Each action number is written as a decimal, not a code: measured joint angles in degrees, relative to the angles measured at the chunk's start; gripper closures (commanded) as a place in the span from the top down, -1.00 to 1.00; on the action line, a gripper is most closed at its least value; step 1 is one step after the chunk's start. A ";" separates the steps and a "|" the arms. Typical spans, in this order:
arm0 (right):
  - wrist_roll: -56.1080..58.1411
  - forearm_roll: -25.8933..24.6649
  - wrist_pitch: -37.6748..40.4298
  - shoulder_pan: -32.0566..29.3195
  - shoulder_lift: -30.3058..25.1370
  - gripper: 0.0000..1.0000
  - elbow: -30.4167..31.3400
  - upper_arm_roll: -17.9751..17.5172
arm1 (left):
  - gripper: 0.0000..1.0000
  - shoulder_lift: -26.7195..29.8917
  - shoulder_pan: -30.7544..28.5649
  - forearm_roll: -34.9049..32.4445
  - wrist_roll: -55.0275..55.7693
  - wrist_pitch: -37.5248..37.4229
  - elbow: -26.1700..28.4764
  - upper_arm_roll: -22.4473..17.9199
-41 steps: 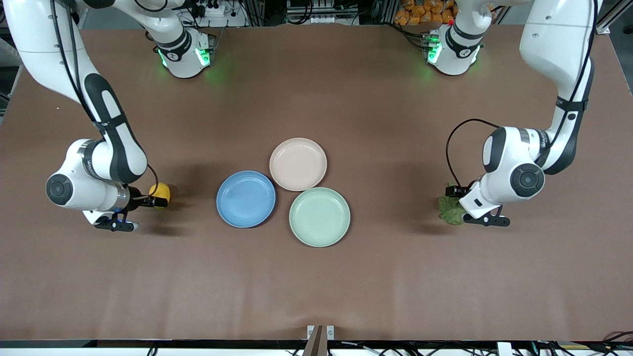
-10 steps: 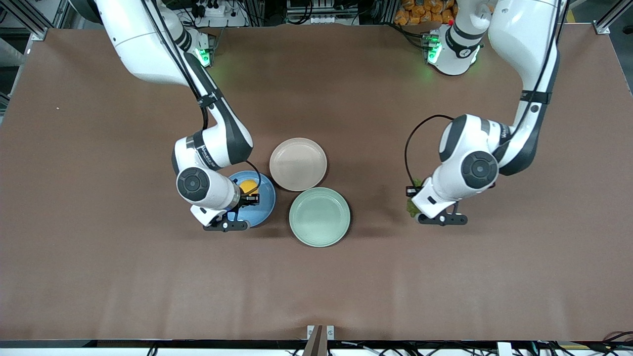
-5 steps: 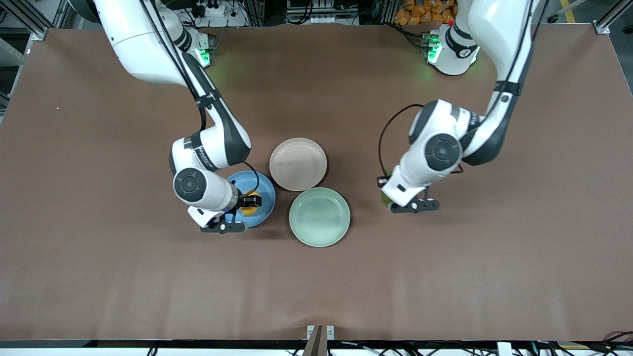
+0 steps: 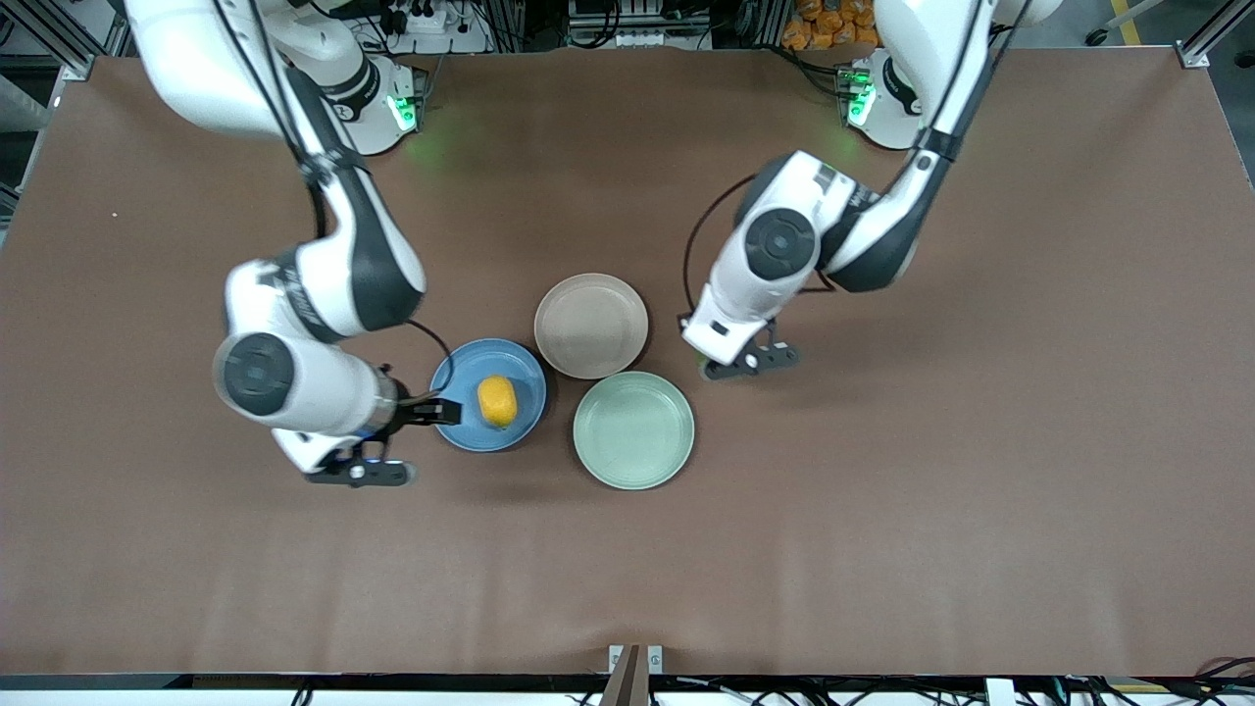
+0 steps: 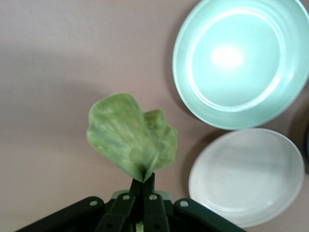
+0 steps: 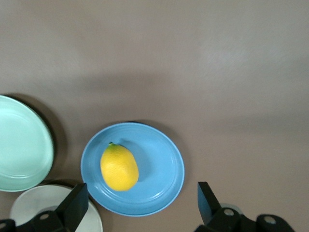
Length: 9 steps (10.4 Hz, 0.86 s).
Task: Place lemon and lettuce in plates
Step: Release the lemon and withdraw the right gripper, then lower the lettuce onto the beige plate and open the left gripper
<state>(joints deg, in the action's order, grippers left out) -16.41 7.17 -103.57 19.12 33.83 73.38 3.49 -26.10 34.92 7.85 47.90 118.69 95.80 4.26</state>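
Lettuce (image 5: 130, 137) pinched, left pincer (image 5: 143, 186) raised

The lemon (image 4: 497, 401) is a small oval yellow fruit with a greenish tip. It lies on its side inside the blue plate (image 4: 461, 431), near the plate's middle, free of any grip.

The blue plate and the beige-pink plate (image 4: 590, 325) sit flat near the middle of the table, rims just beside each other, the beige-pink one farther from the front camera and bare.

The lettuce (image 5: 131, 137) is a green, wrinkly leaf with ruffled edges. It is held by its stem end, up in the air over bare table beside the beige-pink plate, toward the left arm's end.
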 measured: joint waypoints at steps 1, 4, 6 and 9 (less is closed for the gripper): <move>2.43 -0.13 0.92 -1.36 -1.51 1.00 -1.08 0.08 | -1.00 0.04 1.86 0.87 3.08 0.00 -0.19 0.06; 7.80 -0.54 8.14 -6.66 -7.20 1.00 -1.99 0.17 | -1.00 -0.52 6.66 3.21 10.76 0.86 -1.57 0.10; 8.13 -1.21 12.67 -8.02 -11.67 1.00 -2.22 0.18 | -1.00 -2.65 9.09 3.38 15.40 5.50 -2.91 0.09; 8.13 -4.46 19.76 -8.50 -18.69 1.00 -2.27 0.18 | -1.00 -8.84 12.20 3.39 20.55 16.54 -3.33 0.09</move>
<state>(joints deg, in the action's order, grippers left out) -8.29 2.71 -83.80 10.63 15.14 71.11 3.67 -34.93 47.12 11.24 68.45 135.23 92.47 4.34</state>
